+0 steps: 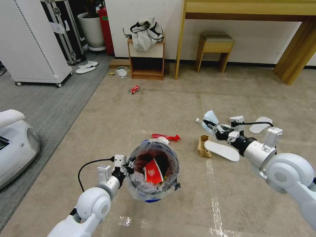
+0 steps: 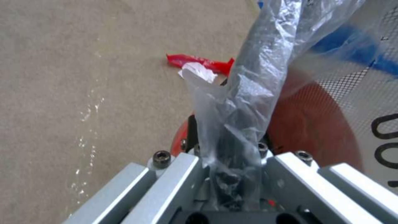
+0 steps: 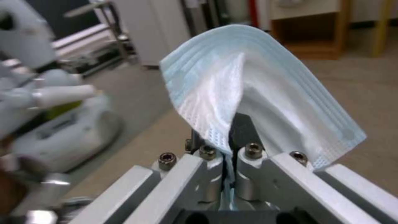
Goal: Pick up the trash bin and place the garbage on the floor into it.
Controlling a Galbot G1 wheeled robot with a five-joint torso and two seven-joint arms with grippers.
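The trash bin (image 1: 154, 171), lined with a crinkled clear bag, hangs just above the beige floor (image 1: 138, 115) with a red wrapper inside it. My left gripper (image 1: 130, 164) is shut on the bin's rim; in the left wrist view the gripper (image 2: 232, 152) pinches the bag and the pale mesh wall of the bin (image 2: 315, 124). To the right, my right gripper (image 1: 208, 124) is shut on a light blue face mask (image 1: 210, 117), lifted off the floor; the mask (image 3: 257, 93) stands up from the gripper (image 3: 227, 155). A red wrapper (image 1: 166, 136) lies just beyond the bin.
A brown carton (image 1: 204, 146) and two white slippers (image 1: 221, 150) (image 1: 260, 124) lie under my right arm. A crushed red can (image 1: 134, 89) lies farther off. A wooden cabinet (image 1: 146, 62) with a jacket, a stool (image 1: 214, 49) and a desk leg (image 1: 179, 42) line the wall. A white machine (image 1: 14, 144) sits left.
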